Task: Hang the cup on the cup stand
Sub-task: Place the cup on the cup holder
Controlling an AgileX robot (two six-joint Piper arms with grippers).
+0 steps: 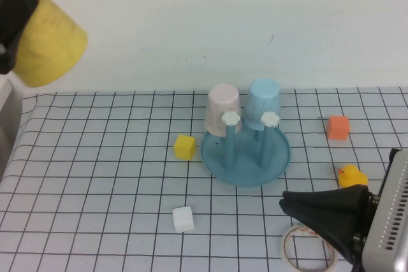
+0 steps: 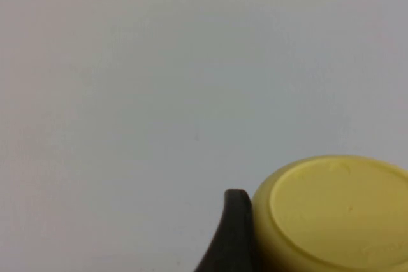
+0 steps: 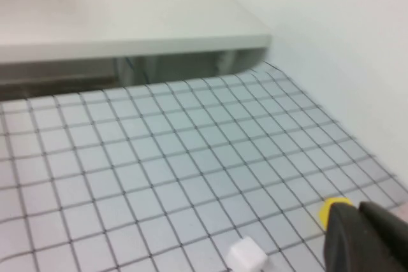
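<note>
High above the table's far left, the yellow cup point(image 1: 51, 36) hangs tilted, with my left gripper point(image 1: 18, 27) holding it. In the left wrist view one dark finger point(image 2: 233, 234) presses the side of the cup point(image 2: 338, 214), whose flat bottom faces the camera. The teal cup stand point(image 1: 245, 171) sits mid-table; two front pegs with white flower knobs point(image 1: 230, 118) are bare. A pink cup point(image 1: 223, 107) and a light blue cup point(image 1: 264, 100) hang upside down on its rear pegs. My right gripper point(image 1: 285, 201) hovers at the front right, shut and empty, pointing toward the stand.
A yellow cube point(image 1: 185, 146) lies left of the stand and a white cube point(image 1: 183, 219) nearer the front. An orange cube point(image 1: 338, 127) and a rubber duck point(image 1: 350, 175) sit to the right. A tape roll point(image 1: 306, 248) lies under the right gripper.
</note>
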